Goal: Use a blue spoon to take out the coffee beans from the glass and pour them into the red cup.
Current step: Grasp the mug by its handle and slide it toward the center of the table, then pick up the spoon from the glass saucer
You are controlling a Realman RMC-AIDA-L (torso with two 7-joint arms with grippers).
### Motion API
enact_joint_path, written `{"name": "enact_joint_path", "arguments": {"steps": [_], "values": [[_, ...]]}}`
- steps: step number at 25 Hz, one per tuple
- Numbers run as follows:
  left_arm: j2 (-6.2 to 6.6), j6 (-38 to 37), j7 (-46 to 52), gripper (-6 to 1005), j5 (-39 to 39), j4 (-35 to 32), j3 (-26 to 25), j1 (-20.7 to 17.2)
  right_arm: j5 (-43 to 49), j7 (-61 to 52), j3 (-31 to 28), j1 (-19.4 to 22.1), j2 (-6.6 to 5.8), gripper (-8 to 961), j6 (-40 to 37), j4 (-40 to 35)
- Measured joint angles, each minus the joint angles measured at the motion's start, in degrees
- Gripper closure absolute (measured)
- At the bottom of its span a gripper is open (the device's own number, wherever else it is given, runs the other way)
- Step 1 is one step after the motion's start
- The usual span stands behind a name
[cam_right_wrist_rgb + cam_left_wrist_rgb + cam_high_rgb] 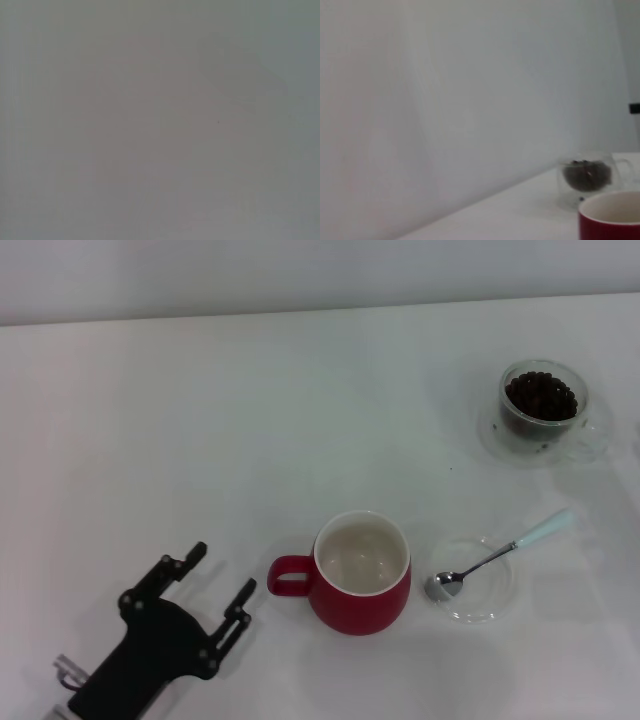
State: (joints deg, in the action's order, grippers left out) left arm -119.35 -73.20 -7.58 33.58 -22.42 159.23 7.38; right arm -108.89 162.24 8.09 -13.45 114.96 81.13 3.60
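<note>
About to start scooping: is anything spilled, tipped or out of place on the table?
Nothing stands out. The glass and red cup stand upright, the beans are inside the glass, and the spoon lies across the flat dish.

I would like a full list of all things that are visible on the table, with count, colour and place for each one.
red cup: one, glossy red with cream inside, near the front middle of the table, handle toward the robot's left; no beans show inside.
flat glass dish: one, clear, just to the right of the red cup.
blue spoon: one, metal bowl with pale blue handle end, lying across the flat glass dish.
glass: one, clear, on a clear saucer, far right.
coffee beans: one heap, dark brown, inside the glass.
table: one, white.
left claw: one, black, open, low at the front left, apart from the cup.
right claw: not in view.
</note>
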Motion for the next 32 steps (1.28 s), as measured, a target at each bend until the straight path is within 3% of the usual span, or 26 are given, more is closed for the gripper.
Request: {"name": "enact_joint_path", "arguments": {"steps": [10, 18, 27, 32], "values": [[0.07, -8.7, 2.0, 390, 10.5, 4.2, -0.1, -1.9, 0.0, -0.3, 0.0, 1.0, -0.01, 224, 2.3, 0.0], [0.14, -9.5, 8.5, 392, 22.6, 7.1, -0.1, -0.7, 0.2, -5.0, 3.7, 3.0, -0.15, 226, 3.6, -2.0], [0.17, -9.1, 10.0, 391, 25.9, 9.2, 0.0, 2.8, 1.3, -33.3, 14.1, 7.4, -0.89, 227, 2.6, -15.0], [0.17, -9.0, 11.1, 391, 27.5, 10.2, -0.1, 4.3, 8.1, -48.4, 14.9, 7.9, -3.43, 228, 2.4, -17.5]]}}
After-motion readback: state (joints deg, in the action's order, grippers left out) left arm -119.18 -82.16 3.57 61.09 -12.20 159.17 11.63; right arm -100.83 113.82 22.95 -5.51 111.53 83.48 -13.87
